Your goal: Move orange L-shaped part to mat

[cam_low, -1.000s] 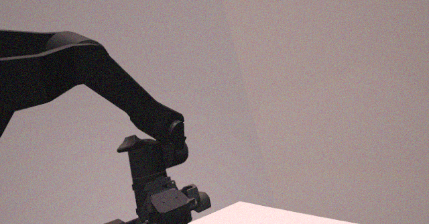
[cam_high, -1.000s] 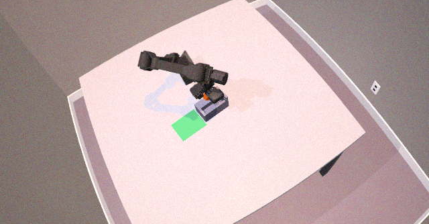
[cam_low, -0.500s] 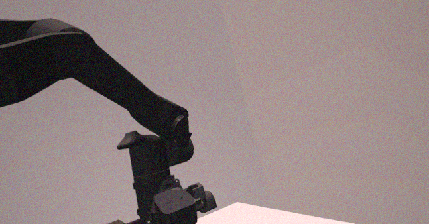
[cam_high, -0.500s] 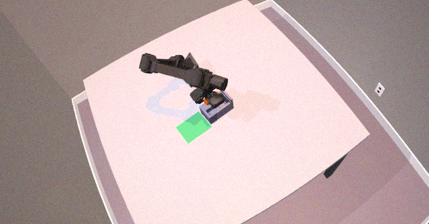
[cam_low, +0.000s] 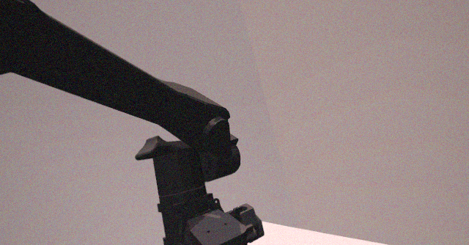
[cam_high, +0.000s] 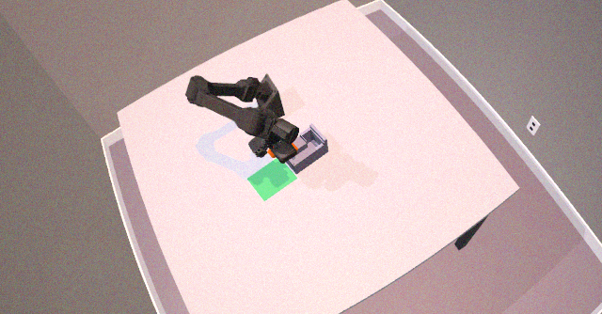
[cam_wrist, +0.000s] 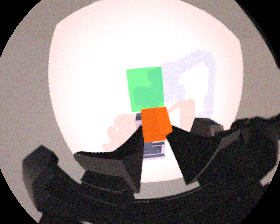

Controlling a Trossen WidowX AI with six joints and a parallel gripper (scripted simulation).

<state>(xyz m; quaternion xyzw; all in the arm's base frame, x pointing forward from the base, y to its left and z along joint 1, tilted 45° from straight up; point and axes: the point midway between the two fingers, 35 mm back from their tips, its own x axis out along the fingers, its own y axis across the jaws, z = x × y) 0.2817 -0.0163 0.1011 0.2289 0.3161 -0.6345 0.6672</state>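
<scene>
No lettering shows anywhere; the gripper [cam_wrist: 155, 137] clamps the orange part [cam_wrist: 155, 123], hanging between the grey tray [cam_high: 314, 150] and green mat [cam_high: 277, 182].

No text, label, brand, number or sign can be read in any of the three views. The arm [cam_high: 226, 104], the grey tray [cam_high: 311, 150], the green mat [cam_high: 272, 179] and the pale surface [cam_high: 376, 117] all show plain faces. The small white plate on the wall [cam_high: 532, 125] at 3 o'clock in the top view carries two dark slots but no lettering.
</scene>
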